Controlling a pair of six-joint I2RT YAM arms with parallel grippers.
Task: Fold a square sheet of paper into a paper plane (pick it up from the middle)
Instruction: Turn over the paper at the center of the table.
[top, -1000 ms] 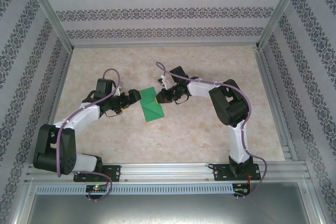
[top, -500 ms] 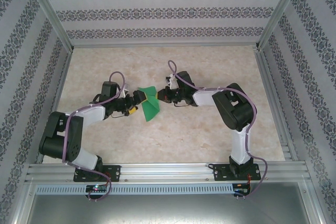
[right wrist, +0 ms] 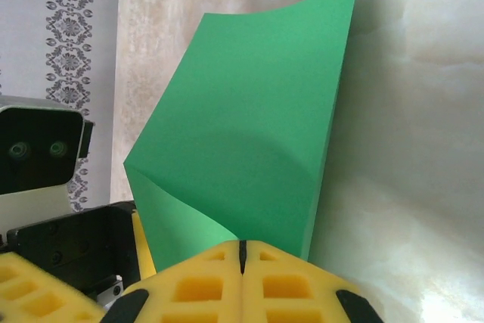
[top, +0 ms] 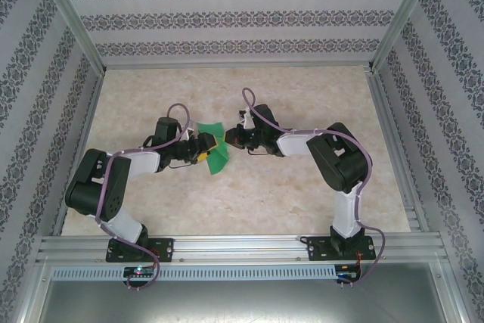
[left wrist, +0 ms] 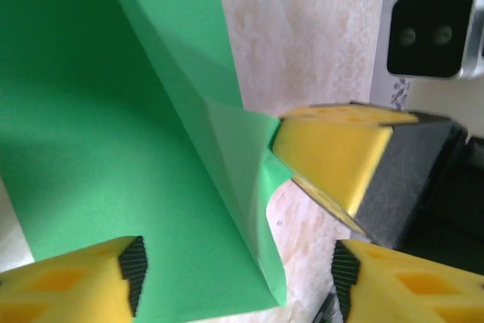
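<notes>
Two pairs of yellow fingers meet at one green sheet of paper (top: 216,158) near the middle of the tabletop (top: 265,194). The right fingers (right wrist: 204,285) are pressed flat together, with a folded corner of the paper pinched in the seam between them. From there the sheet spreads away, bowed and partly creased. Seen from the left wrist, one of the right fingers touches the fold where a flap of the paper turns over. The left fingers (left wrist: 68,285) stand apart, one overlapping the sheet's near edge and the other off to the side over bare tabletop, so they grip nothing. From above, the paper sits between the two arms, its narrow end pointing toward their bases; how much of it rests on the surface is unclear.
</notes>
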